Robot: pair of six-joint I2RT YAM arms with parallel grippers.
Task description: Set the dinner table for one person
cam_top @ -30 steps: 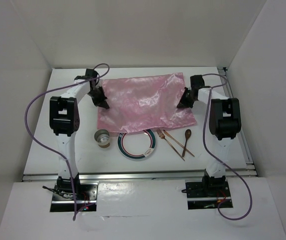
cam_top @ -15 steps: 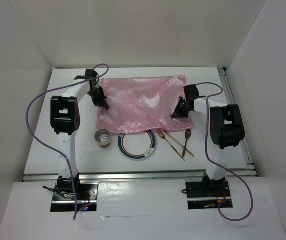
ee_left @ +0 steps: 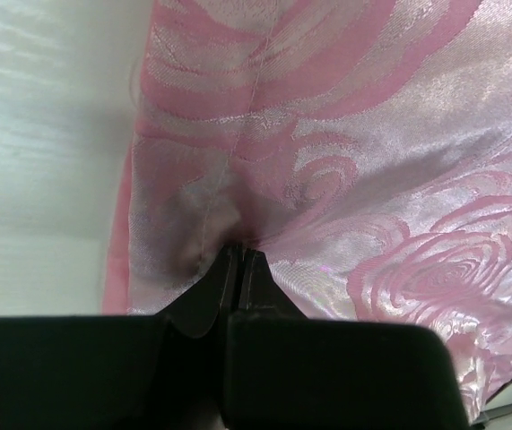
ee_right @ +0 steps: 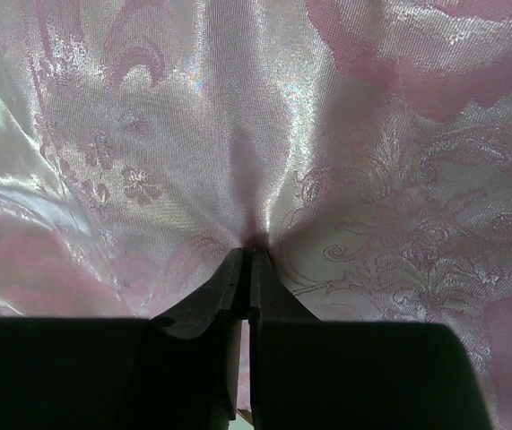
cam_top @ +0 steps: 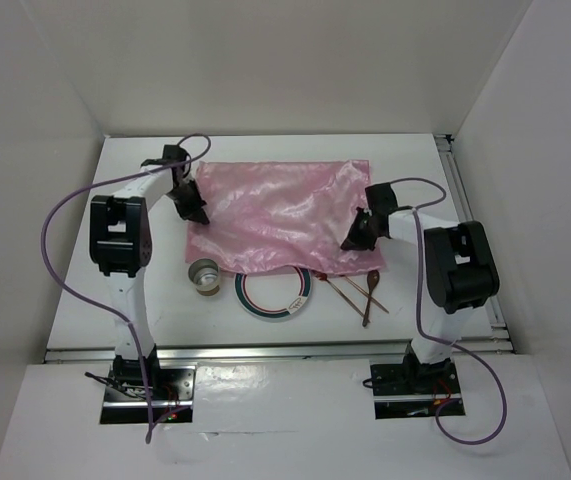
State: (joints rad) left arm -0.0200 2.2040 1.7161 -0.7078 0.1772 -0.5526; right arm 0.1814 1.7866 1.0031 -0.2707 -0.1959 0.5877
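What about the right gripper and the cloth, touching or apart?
Touching. Right wrist view: right gripper shut on the cloth, fabric puckering into its fingertips.

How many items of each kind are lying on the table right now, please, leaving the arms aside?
Pink placemat: 1
Plate: 1
Small metal cup: 1
Cutlery pieces: 3, their far ends at or under the placemat's near edge
Total: 6
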